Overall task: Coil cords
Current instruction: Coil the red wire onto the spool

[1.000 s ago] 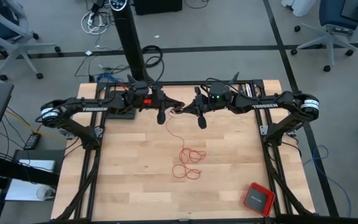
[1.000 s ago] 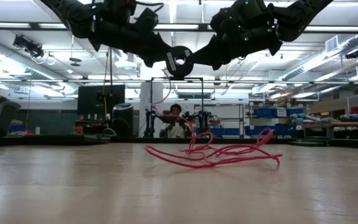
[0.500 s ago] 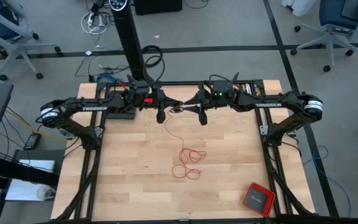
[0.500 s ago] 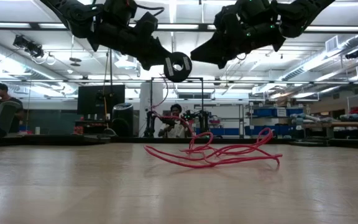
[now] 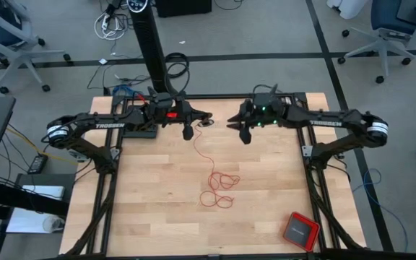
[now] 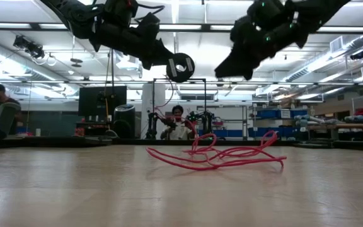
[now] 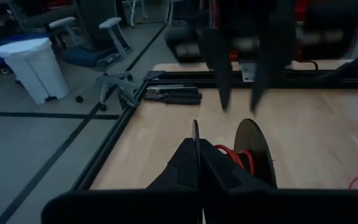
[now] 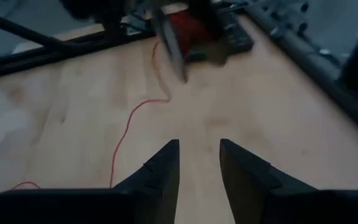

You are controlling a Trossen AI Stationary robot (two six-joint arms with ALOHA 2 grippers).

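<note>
The left gripper (image 5: 206, 120) pinches the rim of a dark spool of red cord (image 5: 219, 188) above the counter (image 5: 266, 209); right gripper (image 5: 231, 121) jaws are spread. Most cord lies loose, not yet coiled

From above, the red cord (image 5: 219, 184) thins to a hair as it climbs toward the left gripper (image 5: 202, 120); where its end meets the fingers is too small to make out. In the low view both arms run off the top edge, and the right gripper (image 6: 224, 71) shows only as a dark silhouette, its fingers unreadable there. The left wrist view gives the other arm's fingers as a blur at upper centre, and a dark disc (image 7: 255, 151) hides most of the cord wound behind it. In the right wrist view the far arm and a red blur (image 8: 188, 28) at top centre are smeared; the cord runs off the lower left edge.
</note>
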